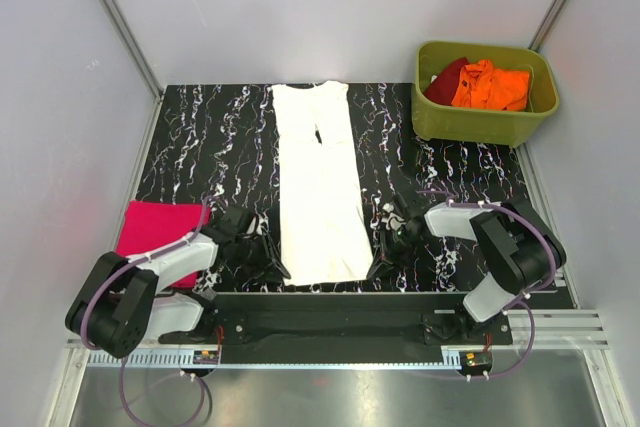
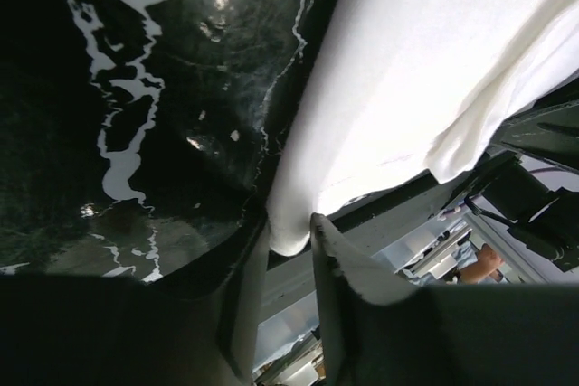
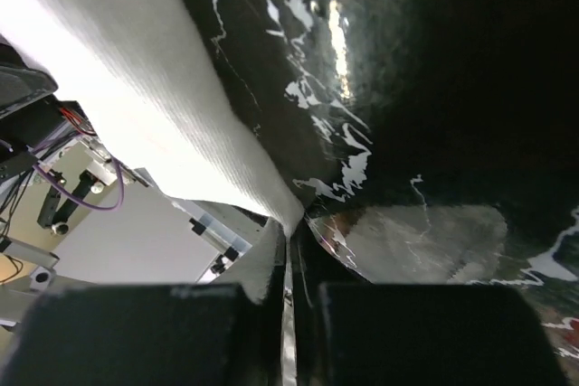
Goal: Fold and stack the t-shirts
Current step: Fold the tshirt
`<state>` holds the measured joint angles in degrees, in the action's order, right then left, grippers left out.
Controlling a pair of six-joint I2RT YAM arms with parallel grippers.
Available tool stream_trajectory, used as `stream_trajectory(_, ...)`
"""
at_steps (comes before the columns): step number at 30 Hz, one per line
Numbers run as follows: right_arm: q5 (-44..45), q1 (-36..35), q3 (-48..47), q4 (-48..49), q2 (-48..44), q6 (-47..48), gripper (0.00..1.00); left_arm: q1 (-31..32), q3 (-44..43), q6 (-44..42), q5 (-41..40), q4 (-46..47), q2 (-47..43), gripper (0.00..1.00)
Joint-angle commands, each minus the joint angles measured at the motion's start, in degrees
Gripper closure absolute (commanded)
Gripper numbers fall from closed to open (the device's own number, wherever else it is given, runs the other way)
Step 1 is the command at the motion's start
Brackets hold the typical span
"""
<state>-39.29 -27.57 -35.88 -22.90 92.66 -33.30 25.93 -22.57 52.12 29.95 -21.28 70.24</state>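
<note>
A white t-shirt (image 1: 320,187), folded lengthwise into a long strip, lies down the middle of the black marbled table (image 1: 200,147). My left gripper (image 1: 268,259) is at its near left corner. In the left wrist view the gripper (image 2: 288,234) is still closing on a thick fold of the white cloth (image 2: 425,61). My right gripper (image 1: 381,261) is at the near right corner. In the right wrist view its jaws (image 3: 294,225) are almost together, pinching the shirt's corner (image 3: 136,70). A folded magenta-pink shirt (image 1: 155,227) lies at the near left.
An olive-green tub (image 1: 480,125) stands at the back right, holding a crumpled orange shirt (image 1: 492,85) and a dark red one (image 1: 447,75). Grey walls enclose the table on three sides. The arms' base rail runs along the near edge.
</note>
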Motion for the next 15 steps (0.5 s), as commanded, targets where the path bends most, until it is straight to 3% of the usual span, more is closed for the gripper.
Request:
stream_trajectory(1, 5.27, 0.24, 1.69, 2.15, 0.5, -0.18, 1.0, 0.26, 3.23, -1.84, -5.61, -2.19, 0.17, 0.72)
stream_trajectory(2, 5.45, 0.15, 2.3, 2.15, 0.33, -0.71, 1.0, 0.35, 3.67, -1.58, -5.44, -1.84, -0.36, 0.74)
stream_trajectory(6, 6.33, 0.24, 4.32, 2.77, -2.3, -2.03, 1.0, 1.13, 5.08, 0.08, -5.52, -2.27, -2.2, 0.99)
stream_trajectory(13, 7.56, 0.24, 5.29, -0.22, -8.37, -2.47, 1.0, 1.75, 5.25, 3.07, -11.49, -10.52, -11.25, 1.0)
stream_trajectory(14, 7.21, 0.24, 5.12, -0.74, -8.64, -2.21, 1.0, 1.75, 5.25, 3.25, -11.58, -10.8, -13.09, 0.93)
stream_trajectory(15, 6.86, 0.15, 4.94, -1.01, -8.99, -2.12, 0.94, 1.75, 5.25, 3.25, -11.76, -10.98, -13.63, 0.83)
